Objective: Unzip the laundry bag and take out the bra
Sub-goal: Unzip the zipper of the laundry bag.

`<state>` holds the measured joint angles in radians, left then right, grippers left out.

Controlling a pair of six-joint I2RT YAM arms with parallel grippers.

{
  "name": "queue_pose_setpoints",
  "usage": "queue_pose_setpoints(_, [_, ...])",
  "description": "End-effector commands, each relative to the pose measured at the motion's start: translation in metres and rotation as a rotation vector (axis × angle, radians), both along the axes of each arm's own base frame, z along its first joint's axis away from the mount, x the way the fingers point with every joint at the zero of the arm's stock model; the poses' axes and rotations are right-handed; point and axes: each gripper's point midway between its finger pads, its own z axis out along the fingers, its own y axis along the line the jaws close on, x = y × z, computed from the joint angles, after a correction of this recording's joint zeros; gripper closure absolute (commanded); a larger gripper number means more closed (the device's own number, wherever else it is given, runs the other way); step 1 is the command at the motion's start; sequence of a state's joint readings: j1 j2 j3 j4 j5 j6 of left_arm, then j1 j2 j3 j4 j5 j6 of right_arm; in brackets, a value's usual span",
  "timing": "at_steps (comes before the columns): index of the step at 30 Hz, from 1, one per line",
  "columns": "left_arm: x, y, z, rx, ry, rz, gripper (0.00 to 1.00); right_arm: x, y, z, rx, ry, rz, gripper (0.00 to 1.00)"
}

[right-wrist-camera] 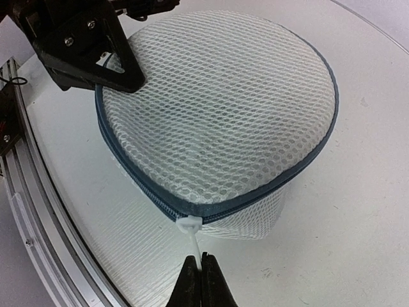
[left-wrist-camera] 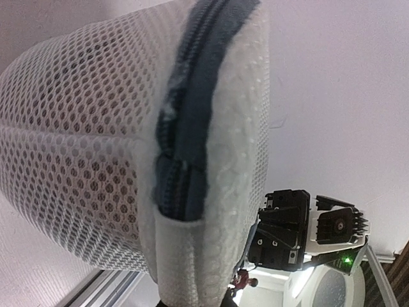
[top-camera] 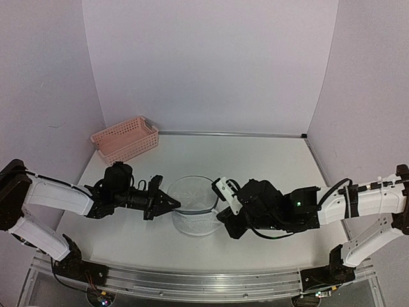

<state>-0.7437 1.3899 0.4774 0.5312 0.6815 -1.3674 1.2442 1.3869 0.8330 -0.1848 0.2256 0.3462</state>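
Observation:
The white mesh laundry bag stands at the middle of the table, its dark grey zip closed where it shows. My right gripper is shut on the white zip pull at the bag's near side; it is at the bag's right in the top view. My left gripper pinches the bag's rim on the left and also shows in the right wrist view. In the left wrist view the bag fills much of the frame. Something brownish shows through the mesh, and the bra cannot be made out.
A pink plastic lattice basket stands at the back left of the table. White walls close the back and both sides. A metal rail runs along the near edge.

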Motion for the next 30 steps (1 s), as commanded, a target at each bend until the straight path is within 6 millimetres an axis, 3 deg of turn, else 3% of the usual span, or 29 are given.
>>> queue_pose_setpoints(1, [0.014,0.005,0.011,0.034,-0.104,-0.038,1.00,0.012,-0.021,0.017,-0.047,-0.124,-0.020,1.00])
queue_pose_setpoints(9, [0.015,0.009,0.014,0.142,-0.197,-0.143,1.00,0.030,-0.029,0.027,-0.132,-0.259,0.003,1.00])
queue_pose_setpoints(16, [0.012,0.019,0.018,0.213,-0.248,-0.232,1.00,0.047,-0.034,0.025,-0.156,-0.290,0.053,1.00])
queue_pose_setpoints(25, [0.008,0.018,0.037,0.223,-0.352,-0.326,1.00,0.059,-0.030,0.027,-0.119,-0.391,0.163,1.00])
queue_pose_setpoints(30, [0.006,0.020,0.034,0.248,-0.356,-0.363,1.00,0.065,-0.029,0.029,-0.117,-0.485,0.242,1.00])
